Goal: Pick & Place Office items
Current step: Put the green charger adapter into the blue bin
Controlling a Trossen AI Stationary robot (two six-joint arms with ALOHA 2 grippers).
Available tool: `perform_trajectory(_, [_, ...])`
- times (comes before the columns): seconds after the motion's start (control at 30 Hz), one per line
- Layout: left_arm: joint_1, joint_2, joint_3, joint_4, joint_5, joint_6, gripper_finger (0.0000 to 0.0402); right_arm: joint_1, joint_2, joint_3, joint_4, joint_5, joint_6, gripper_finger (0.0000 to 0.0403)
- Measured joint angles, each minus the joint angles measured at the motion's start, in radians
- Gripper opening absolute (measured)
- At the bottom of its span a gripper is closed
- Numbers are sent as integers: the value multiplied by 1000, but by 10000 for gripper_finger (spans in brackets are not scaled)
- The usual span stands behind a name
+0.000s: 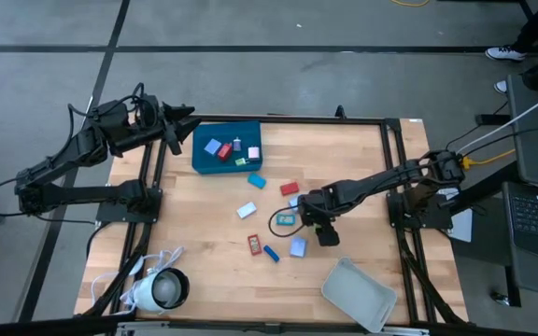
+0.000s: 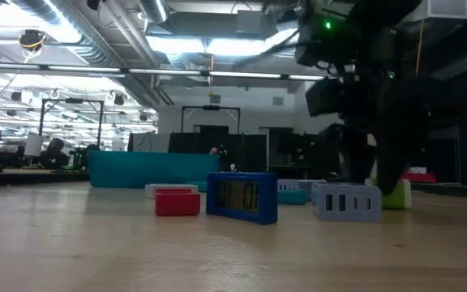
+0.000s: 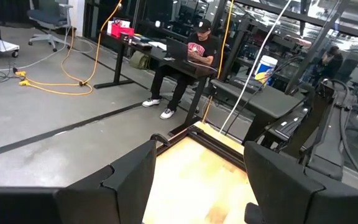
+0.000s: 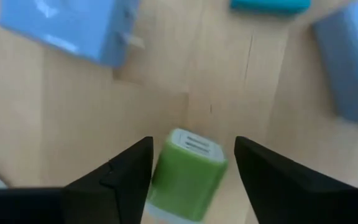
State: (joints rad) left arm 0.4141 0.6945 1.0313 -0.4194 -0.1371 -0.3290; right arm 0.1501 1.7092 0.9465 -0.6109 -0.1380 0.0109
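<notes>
1. The right gripper [image 4: 191, 168] is hanging low over the middle of the worktop [image 1: 204, 215], with a small green block [image 4: 186, 173] sitting between its two dark fingers.
2. Its jaws are standing apart on either side of the block, with a sliver of wood showing on each side, so they are not clamping it yet.
3. In the low view, the green block [image 2: 396, 195] is resting on the wood just behind the dark gripper and beside a grey-blue block with slots [image 2: 345, 202].
4. The step in hand looks like the pick of this green block; the lift has not begun.
5. The next move calls for squeezing the fingers onto the block's two flat sides, then raising it straight up, since light blue pieces [image 4: 67, 28] are lying near and could get nudged.
6. After that, the carry is likely heading to the teal tray [image 1: 199, 159] at the far side, where several small pieces are already lying; the grey tray [image 1: 358, 294] at the near edge is holding nothing that shows.
7. More small pieces, such as a red one [image 1: 290, 189] and a white one [image 1: 247, 211], are waiting scattered on the wood between the trays.
8. The left gripper [image 3: 197, 180] is idling with jaws parted and empty, raised beyond the worktop's far left corner.
</notes>
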Motion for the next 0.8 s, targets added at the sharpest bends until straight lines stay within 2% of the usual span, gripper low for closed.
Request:
perform_trajectory(0.17, [0,0,0,-4,6,0,239,-24,-3,-48,24,-38,7,218])
perform_trajectory(0.47, [0,0,0,-4,7,2,239,-46,-3,-49,38,-42,57,214])
perform_trajectory(0.57, [0,0,0,-4,7,1,239,-57,-2,-49,40,-42,60,193])
perform_trajectory(0.7, [0,0,0,-4,7,1,239,-73,-3,-49,43,-42,60,143])
perform_trajectory(0.8, [0,0,0,-4,7,1,239,-87,-3,-49,51,-45,65,144])
